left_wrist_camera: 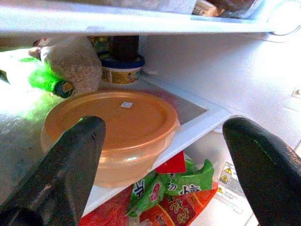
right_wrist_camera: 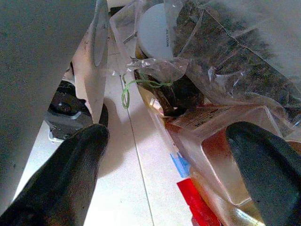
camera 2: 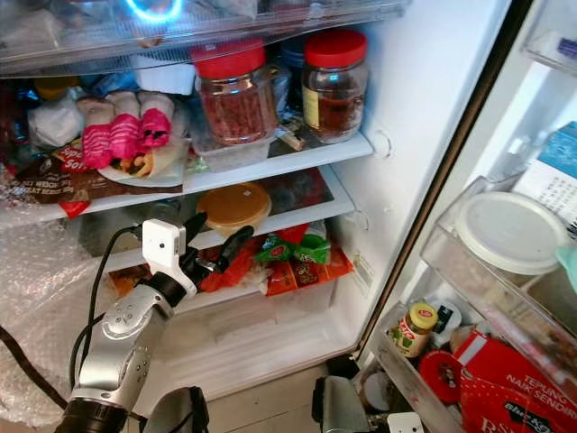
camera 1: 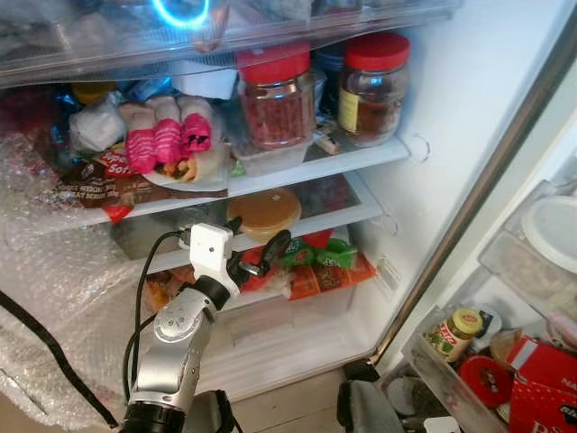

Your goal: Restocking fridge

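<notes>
Fridge door open. Left gripper (camera 1: 255, 245) is raised in front of the orange lidded container (camera 1: 264, 213), fingers apart, nothing between them, tips just short of it. The container sits at the front edge of the middle glass shelf (camera 1: 361, 209), slightly overhanging. Directly below the container: red and green snack packets (camera 1: 317, 262) piled on the next shelf down. Behind the container, in the left wrist view, a small tub with blue lid (left_wrist_camera: 122, 69) and a green bottle (left_wrist_camera: 46, 80) lying down. Shelf above the container holds two red-lidded jars (camera 1: 371, 86) and pink-wrapped rolls (camera 1: 168, 138). Right of the container, the door bin (camera 1: 469, 383) holds a yellow-capped jar (camera 1: 452, 334). Right gripper (right_wrist_camera: 171, 169) fingers spread wide, empty, near clear plastic bags (right_wrist_camera: 235, 52) over a pale floor.
</notes>
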You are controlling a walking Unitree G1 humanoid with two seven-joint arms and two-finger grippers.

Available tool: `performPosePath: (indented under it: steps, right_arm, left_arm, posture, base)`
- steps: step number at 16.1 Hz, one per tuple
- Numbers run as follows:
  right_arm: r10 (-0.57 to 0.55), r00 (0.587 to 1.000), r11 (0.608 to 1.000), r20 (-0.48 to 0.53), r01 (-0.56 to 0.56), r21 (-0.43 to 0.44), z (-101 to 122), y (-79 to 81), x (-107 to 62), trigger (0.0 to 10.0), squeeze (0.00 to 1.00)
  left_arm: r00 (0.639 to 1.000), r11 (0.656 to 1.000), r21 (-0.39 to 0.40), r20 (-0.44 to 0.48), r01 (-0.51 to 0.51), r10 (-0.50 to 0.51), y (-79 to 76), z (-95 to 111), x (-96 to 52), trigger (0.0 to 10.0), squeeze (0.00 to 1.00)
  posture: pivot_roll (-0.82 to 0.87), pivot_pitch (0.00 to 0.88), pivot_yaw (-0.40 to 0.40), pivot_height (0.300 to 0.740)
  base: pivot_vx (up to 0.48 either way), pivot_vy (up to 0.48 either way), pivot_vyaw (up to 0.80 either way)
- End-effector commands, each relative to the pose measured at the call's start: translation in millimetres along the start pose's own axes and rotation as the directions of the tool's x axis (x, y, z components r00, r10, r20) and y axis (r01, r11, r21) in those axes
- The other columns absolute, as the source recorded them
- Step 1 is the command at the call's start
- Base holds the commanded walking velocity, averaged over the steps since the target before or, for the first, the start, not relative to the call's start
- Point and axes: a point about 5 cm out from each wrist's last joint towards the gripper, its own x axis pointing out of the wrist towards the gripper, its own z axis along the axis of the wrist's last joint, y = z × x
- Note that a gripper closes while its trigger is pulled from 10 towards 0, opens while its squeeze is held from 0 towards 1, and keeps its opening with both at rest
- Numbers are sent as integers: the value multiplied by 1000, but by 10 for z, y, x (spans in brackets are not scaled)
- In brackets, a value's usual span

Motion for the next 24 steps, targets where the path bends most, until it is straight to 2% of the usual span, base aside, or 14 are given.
performPosePath:
  steps: [1,3,4,5,7,10,12,14,15,19,24]
  right_arm:
    - [10,1000,1000,-11,-10,5,-21,30,-2,10000,0]
    - [10,1000,1000,-11,-10,5,-21,30,-2,10000,0]
    - [10,1000,1000,-12,-10,1,-20,26,-2,10000,0]
    - [10,1000,1000,-13,-10,-1,-20,26,-1,10000,0]
    - [9,1000,1000,-14,-9,-1,-21,25,-1,10000,0]
    - [8,1000,1000,-13,-8,-2,-21,25,-1,10000,0]
    - [8,1000,1000,-13,-8,-3,-20,27,-1,10000,0]
    - [8,1000,1000,-13,-8,-3,-18,28,0,10000,0]
    - [9,1000,1000,-13,-9,-3,-14,32,1,10000,0]
    - [7,1000,1000,-10,-7,1,-6,38,4,10000,0]
    - [6,1000,1000,-9,-6,5,2,40,6,10000,0]
  left_arm:
    - [1000,1000,8,-15,10,-10,-5,-2,-14,10000,0]
    - [1000,1000,11,-18,10,-9,-10,2,-21,10000,0]
    - [953,956,67,-133,284,-274,-310,-37,-88,10000,0]
    - [883,897,73,-223,437,-412,-448,-105,-168,10000,0]
    - [865,881,78,-249,466,-436,-450,-126,-188,10000,0]
    - [878,883,113,-223,455,-424,-437,-65,-150,10000,0]
    - [872,881,123,-259,456,-415,-423,-73,-151,10000,0]
    - [901,907,163,-275,388,-335,-325,-127,-79,10000,0]
    - [929,927,201,-264,316,-259,-238,-163,21,10000,0]
    - [939,945,178,-263,273,-222,-191,-246,110,10000,0]
    - [949,956,203,-275,213,-153,-85,-340,224,10000,0]
  posture:
    - [-162,42,15,602]
    - [-162,42,15,602]
    - [-157,42,14,602]
    - [-156,42,13,602]
    - [-155,40,14,602]
    - [-154,39,14,602]
    - [-152,36,15,602]
    - [-153,33,16,602]
    - [-152,28,16,602]
    - [-157,25,19,602]
    - [-157,26,20,602]
  base:
    - [0,0,0]
    - [0,0,0]
    - [0,0,0]
    - [0,0,0]
    - [0,0,0]
    - [0,0,0]
    - [0,0,0]
    - [0,0,0]
    - [0,0,0]
    - [0,0,0]
    - [0,0,0]
